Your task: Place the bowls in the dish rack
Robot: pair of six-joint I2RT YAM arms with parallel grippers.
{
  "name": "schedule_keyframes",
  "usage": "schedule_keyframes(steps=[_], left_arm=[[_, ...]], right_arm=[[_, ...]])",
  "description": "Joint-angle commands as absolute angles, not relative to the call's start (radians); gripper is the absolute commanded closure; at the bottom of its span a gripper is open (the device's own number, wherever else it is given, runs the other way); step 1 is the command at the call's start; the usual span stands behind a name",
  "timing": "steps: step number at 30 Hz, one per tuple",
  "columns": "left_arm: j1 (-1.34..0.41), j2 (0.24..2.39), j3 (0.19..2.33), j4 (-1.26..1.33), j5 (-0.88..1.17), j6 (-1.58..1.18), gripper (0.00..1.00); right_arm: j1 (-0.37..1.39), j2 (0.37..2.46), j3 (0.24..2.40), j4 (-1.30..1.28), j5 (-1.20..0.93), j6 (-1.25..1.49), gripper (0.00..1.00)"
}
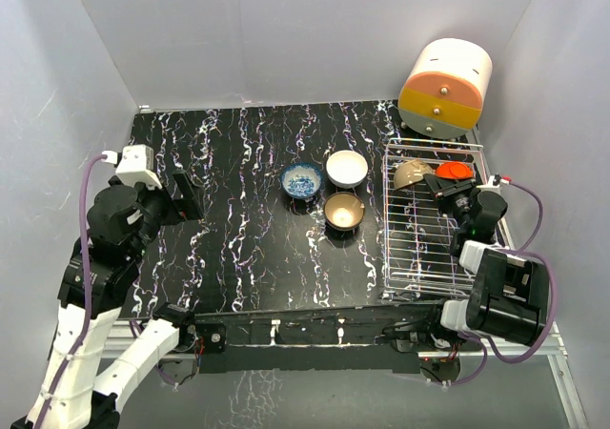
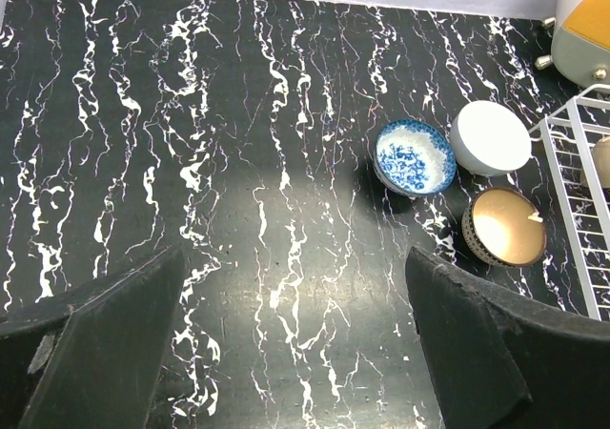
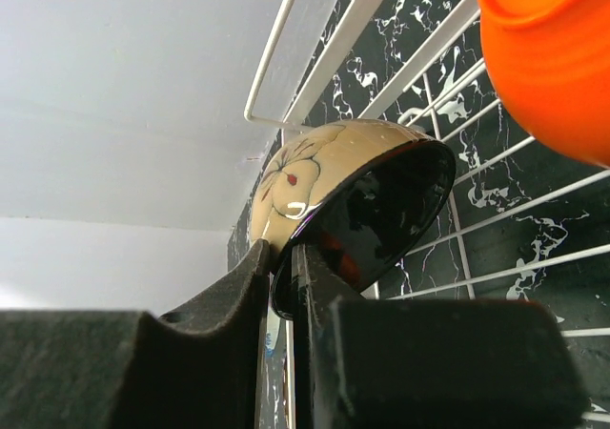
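Observation:
My right gripper (image 1: 437, 185) is shut on the rim of the black-inside, tan-outside bowl (image 3: 362, 200), one finger inside and one outside. It holds the bowl tilted on edge at the far left end of the dish rack (image 1: 419, 248). The red bowl (image 1: 455, 171) sits in the rack just right of it and shows in the right wrist view (image 3: 553, 57). The blue-and-white bowl (image 1: 302, 179), the white bowl (image 1: 346, 168) and the tan-gold bowl (image 1: 343, 211) stand together on the table, left of the rack. My left gripper (image 1: 181, 195) is open and empty at the left, well apart from them.
An orange-and-cream drum-shaped box (image 1: 445, 86) stands behind the rack at the back right. The table (image 1: 248, 248) is black marble-patterned, with grey walls on three sides. The left wrist view shows the three table bowls and the rack's edge (image 2: 572, 191) to its right.

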State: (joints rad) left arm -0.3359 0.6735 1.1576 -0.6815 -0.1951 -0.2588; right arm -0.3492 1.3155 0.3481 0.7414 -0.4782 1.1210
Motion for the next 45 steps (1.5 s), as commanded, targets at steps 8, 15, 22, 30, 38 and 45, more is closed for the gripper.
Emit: schedule_keyframes(steps=[8,15,22,30,38,45], left_arm=[[-0.338,0.657,1.155,-0.677,-0.181,-0.267,0.03],[-0.339,0.645,1.146,-0.674,-0.181,-0.268,0.03],[-0.339,0.634,1.138,-0.677,-0.182,-0.267,0.03],[-0.339,0.629,1.13,-0.672,-0.184,-0.264,0.03],[-0.338,0.627,1.114,-0.661,-0.181,-0.262,0.03],[-0.338,0.629,1.104,-0.655,-0.175,-0.262,0.03]], right_arm=[[-0.356,1.309,0.3,0.469,-0.413,1.017,0.84],[-0.357,1.264,0.314,0.371,-0.367,0.981,0.77],[-0.357,1.255,0.319,0.343,-0.353,0.97,0.7],[-0.356,1.163,0.394,0.238,-0.345,0.931,0.68],[-0.356,1.058,0.484,0.101,-0.315,0.849,0.58],[-0.356,1.042,0.62,-0.022,-0.348,0.718,0.38]])
